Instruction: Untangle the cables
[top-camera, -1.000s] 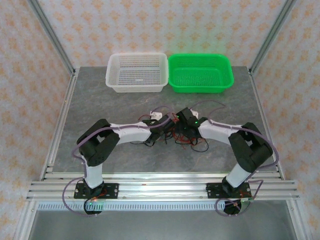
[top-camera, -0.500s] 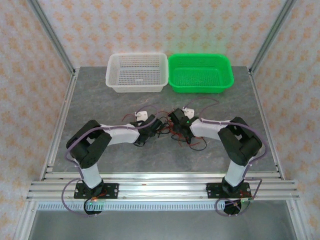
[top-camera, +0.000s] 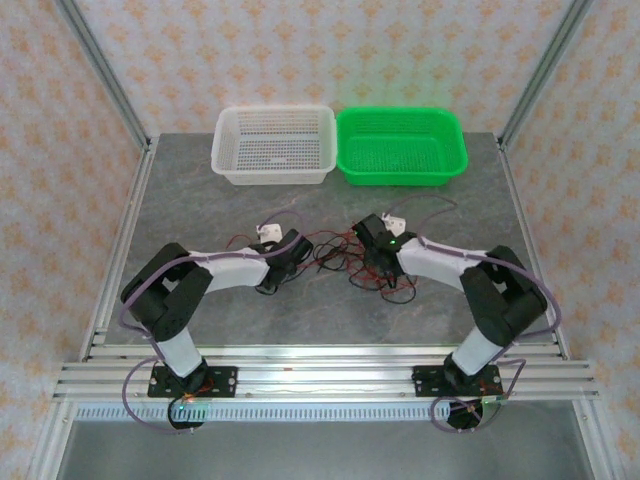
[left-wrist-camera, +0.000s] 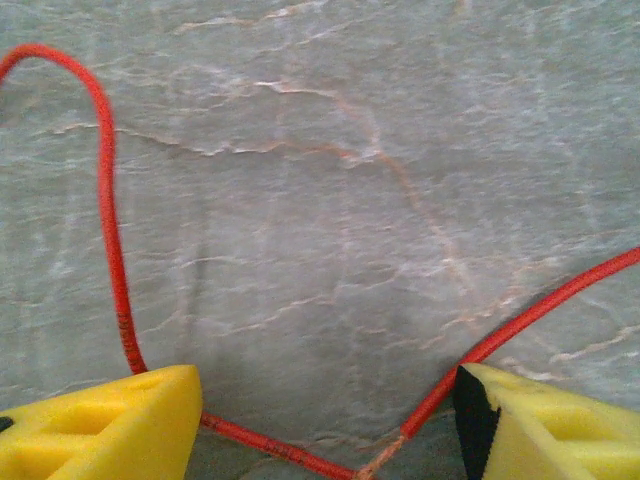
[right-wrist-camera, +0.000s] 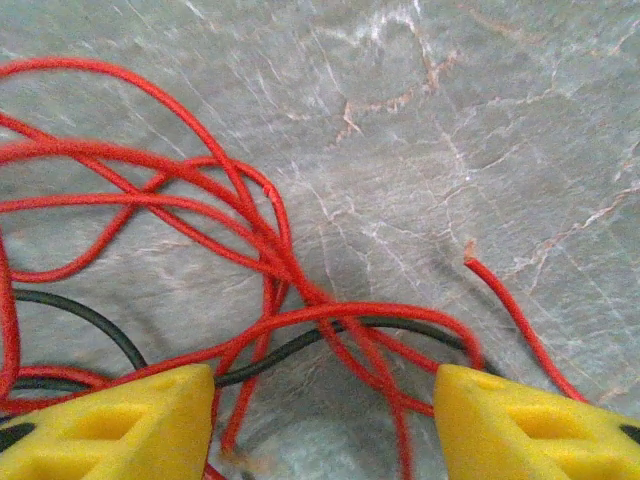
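Observation:
The cables are a loose tangle of thin red and black wires on the grey table, between the two arms. My left gripper hangs at the tangle's left edge. In the left wrist view my left gripper is open, and a single red cable loops up the left side and passes low between the yellow fingertips. My right gripper is over the tangle's right side. In the right wrist view my right gripper is open, with several red cables and a black cable crossing between its fingers.
A white basket and a green basket stand side by side at the back of the table. Aluminium frame rails run along the table's sides and near edge.
My left gripper has drawn back to the left and the tangle has spread out that way. My right gripper shifted left, then back right, and its jaws have narrowed.

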